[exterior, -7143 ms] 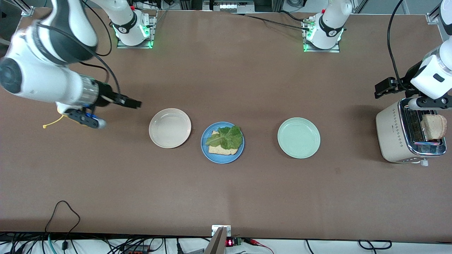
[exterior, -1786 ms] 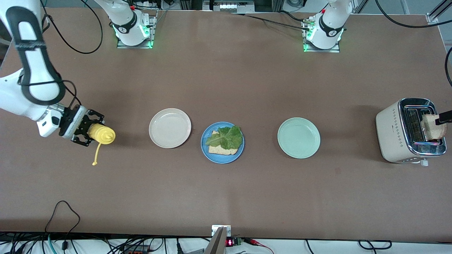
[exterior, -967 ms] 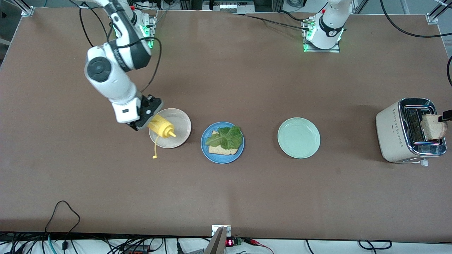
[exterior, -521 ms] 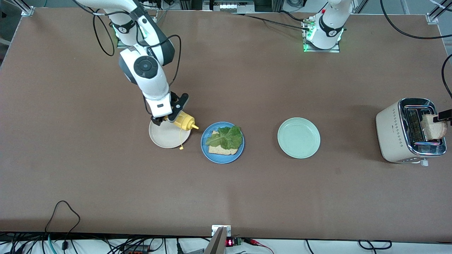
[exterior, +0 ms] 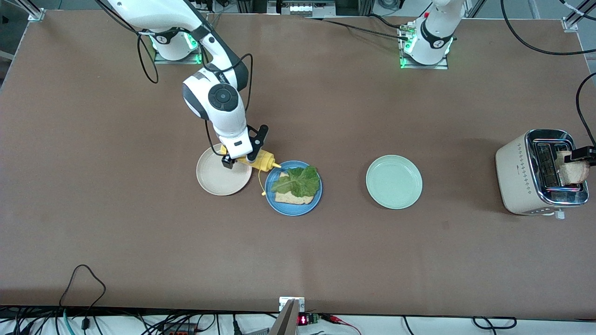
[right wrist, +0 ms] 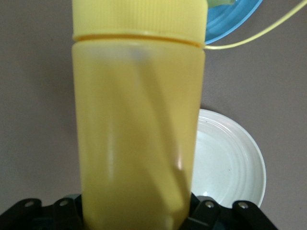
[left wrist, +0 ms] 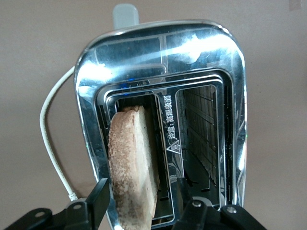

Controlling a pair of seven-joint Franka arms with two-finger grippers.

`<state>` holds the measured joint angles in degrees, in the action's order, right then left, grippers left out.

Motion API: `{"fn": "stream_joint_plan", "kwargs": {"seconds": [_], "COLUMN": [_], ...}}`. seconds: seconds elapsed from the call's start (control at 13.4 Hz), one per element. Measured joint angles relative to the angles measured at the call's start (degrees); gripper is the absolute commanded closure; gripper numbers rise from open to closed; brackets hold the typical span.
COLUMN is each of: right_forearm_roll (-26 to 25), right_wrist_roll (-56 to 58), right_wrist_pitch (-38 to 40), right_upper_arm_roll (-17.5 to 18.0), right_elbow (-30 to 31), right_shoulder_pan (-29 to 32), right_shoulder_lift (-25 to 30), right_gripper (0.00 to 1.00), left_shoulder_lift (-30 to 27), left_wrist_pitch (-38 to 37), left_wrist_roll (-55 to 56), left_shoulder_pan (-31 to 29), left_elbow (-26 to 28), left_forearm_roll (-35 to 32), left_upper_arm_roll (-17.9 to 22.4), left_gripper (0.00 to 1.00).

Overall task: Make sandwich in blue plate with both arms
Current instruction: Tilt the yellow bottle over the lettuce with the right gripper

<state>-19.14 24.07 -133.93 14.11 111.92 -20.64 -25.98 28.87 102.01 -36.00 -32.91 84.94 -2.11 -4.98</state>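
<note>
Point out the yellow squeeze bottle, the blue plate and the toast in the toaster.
yellow squeeze bottle (exterior: 261, 160), front view, its body.
blue plate (exterior: 293, 210), front view, bare rim nearest the camera.
toast (left wrist: 132, 165), left wrist view, its crust edge.

The lower toast (exterior: 292, 197) is largely hidden under the lettuce (exterior: 298, 181). The left gripper (exterior: 583, 154) is cut off at the right edge; its grip cannot be judged.

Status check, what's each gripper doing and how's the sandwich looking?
Right gripper shut on yellow bottle, nozzle at blue plate rim. Left gripper astride toast slice in toaster. Plate holds toast plus lettuce, untopped.
</note>
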Motion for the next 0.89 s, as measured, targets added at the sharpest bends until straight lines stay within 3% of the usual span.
{"fn": "stream_joint_plan", "kwargs": {"seconds": [0.37,0.52,0.67,0.89], "right_forearm_roll": [-0.3,-0.3,0.0,8.6], "right_wrist_roll": [0.0,0.3,5.0,20.5], "right_wrist_pitch": [-0.1,-0.1,0.4,4.9], "right_upper_arm_roll": [-2.3,-3.0,-3.5,-3.6], "right_elbow": [-1.3,-2.2,-2.7,-2.8], "right_shoulder_pan": [-2.4,-1.5,2.3,10.0], "right_shoulder_lift": [-1.2,-0.8,1.5,7.3], "right_gripper": [1.00,1.00,1.00,1.00], "left_shoulder_lift": [0.6,0.6,0.6,-0.6], "left_wrist_pitch": [0.0,0.1,0.2,-1.4], "left_wrist_roll": [0.0,0.0,-0.5,-3.5], "left_shoulder_pan": [-0.1,-0.1,-0.1,-0.1], "left_elbow": [0.0,0.0,-0.2,-3.3], "left_forearm_roll": [0.0,0.0,0.0,0.0], "left_upper_arm_roll": [0.0,0.0,-0.1,-0.7], "left_gripper": [0.91,0.99,0.99,0.99]}}
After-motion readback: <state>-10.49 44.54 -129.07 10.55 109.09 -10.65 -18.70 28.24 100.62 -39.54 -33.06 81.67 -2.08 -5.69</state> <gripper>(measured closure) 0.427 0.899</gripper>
